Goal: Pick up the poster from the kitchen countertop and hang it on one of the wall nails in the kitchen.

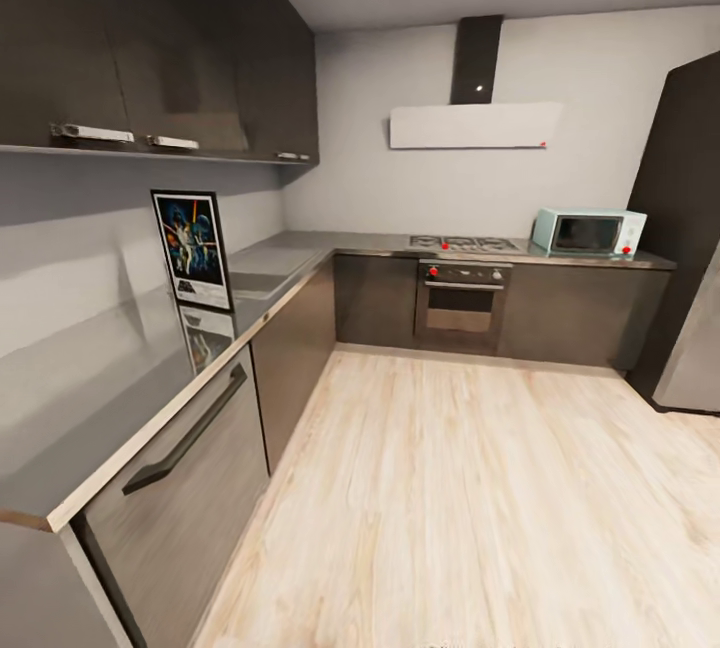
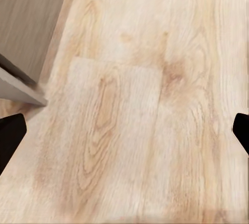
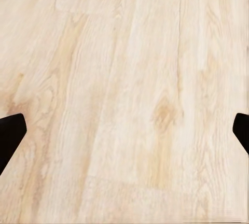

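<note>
Pale wood floor (image 1: 470, 488) spreads from centre to six o'clock. Dark wall cabinets (image 1: 150, 38) hang at ten o'clock; oven (image 1: 462, 300), mint microwave (image 1: 588, 231) and white hood (image 1: 474, 125) stand toward one o'clock.

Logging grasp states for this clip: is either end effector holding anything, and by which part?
Nothing is held. Both end effectors, left and right, are open over bare floor; the poster stands on the countertop.

The head camera looks forward and slightly down from high, over the countertop (image 1: 120, 388) at its left and the far oven (image 1: 462, 300). Both wrist cameras face down, close to the wooden floor (image 2: 135, 130), which all three views share.
</note>
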### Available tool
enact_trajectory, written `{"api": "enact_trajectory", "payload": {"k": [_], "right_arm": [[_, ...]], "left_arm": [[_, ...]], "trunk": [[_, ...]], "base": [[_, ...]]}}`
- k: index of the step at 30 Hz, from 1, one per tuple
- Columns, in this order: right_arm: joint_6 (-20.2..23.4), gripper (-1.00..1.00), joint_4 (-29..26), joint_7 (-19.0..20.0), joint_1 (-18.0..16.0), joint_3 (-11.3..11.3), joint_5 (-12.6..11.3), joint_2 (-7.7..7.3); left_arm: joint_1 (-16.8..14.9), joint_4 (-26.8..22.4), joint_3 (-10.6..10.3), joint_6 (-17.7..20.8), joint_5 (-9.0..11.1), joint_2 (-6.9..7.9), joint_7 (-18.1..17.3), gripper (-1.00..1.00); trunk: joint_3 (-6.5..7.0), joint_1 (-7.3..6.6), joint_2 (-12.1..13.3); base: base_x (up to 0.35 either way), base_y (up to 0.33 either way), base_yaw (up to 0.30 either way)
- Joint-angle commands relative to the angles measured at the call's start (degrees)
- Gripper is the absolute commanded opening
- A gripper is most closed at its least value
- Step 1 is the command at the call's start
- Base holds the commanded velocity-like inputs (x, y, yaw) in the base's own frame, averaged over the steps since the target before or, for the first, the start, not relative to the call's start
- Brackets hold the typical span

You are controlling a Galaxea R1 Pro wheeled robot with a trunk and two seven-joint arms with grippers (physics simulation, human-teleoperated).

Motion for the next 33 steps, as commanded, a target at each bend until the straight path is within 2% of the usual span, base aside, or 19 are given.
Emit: {"api": "enact_trajectory", "payload": {"k": [1,10,33], "right_arm": [[-0.19,1.0,0.05,0.01,-0.04,0.02,-0.05,0.04],[-0.19,1.0,1.88,0.01,0.01,0.13,0.03,0.01],[-0.27,1.0,2.1,-0.08,-0.01,0.36,0.04,0.1]], "left_arm": [[0.02,-0.07,0.05,-0.09,-0.02,0.0,0.0,1.0],[0.02,-0.07,0.05,-0.09,-0.04,0.0,0.0,1.0],[0.02,-0.07,0.0,-0.09,-0.06,0.0,0.0,1.0]], "trunk": [[-0.04,0.0,-0.03],[-0.02,0.0,-0.03],[-0.02,0.0,-0.03]], "base": [[0.019,-0.018,-0.152],[0.208,-0.169,-0.024],[0.268,-0.2,0.0]]}}
